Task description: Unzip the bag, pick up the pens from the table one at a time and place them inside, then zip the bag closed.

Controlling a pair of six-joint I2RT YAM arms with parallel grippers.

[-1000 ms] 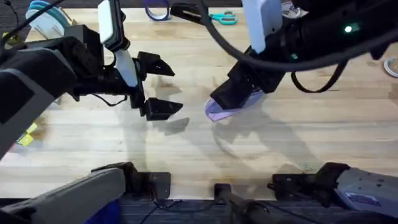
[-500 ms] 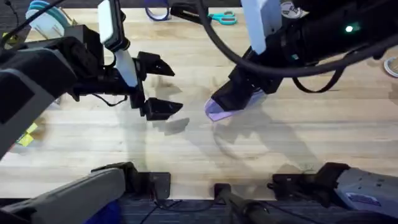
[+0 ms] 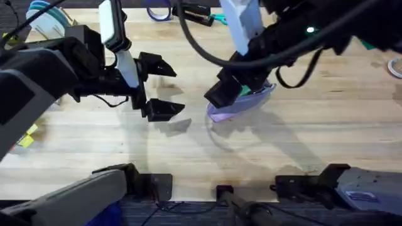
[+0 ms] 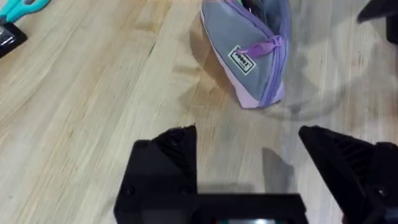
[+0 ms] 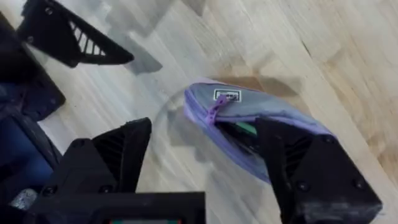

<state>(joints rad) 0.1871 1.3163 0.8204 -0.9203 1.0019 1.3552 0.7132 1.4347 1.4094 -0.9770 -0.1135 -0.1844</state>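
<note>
The lavender bag (image 3: 240,104) lies mid-table on the light wooden table (image 3: 295,135), its zipper partly open. A green pen (image 5: 246,129) shows inside the opening, near the purple zipper pull (image 5: 214,109). My right gripper (image 3: 229,91) hovers just above the bag's left end, open, with the bag (image 5: 261,118) below its spread fingers and nothing held. Left of the bag, my left gripper (image 3: 178,88) stands open and empty, a short gap away. In the left wrist view the bag (image 4: 249,59) with its pale label lies beyond the left gripper (image 4: 245,132).
Teal-handled scissors (image 3: 226,17) and a purple tape ring (image 3: 158,11) lie at the table's far edge. A small yellow item (image 3: 26,137) sits at the left edge, and a tape roll (image 3: 396,66) at the right edge. Bare wood lies in front of the bag.
The right arm has swung left and its gripper has shifted slightly left over the bag, uncovering the bag's right end. The left arm has not moved.
</note>
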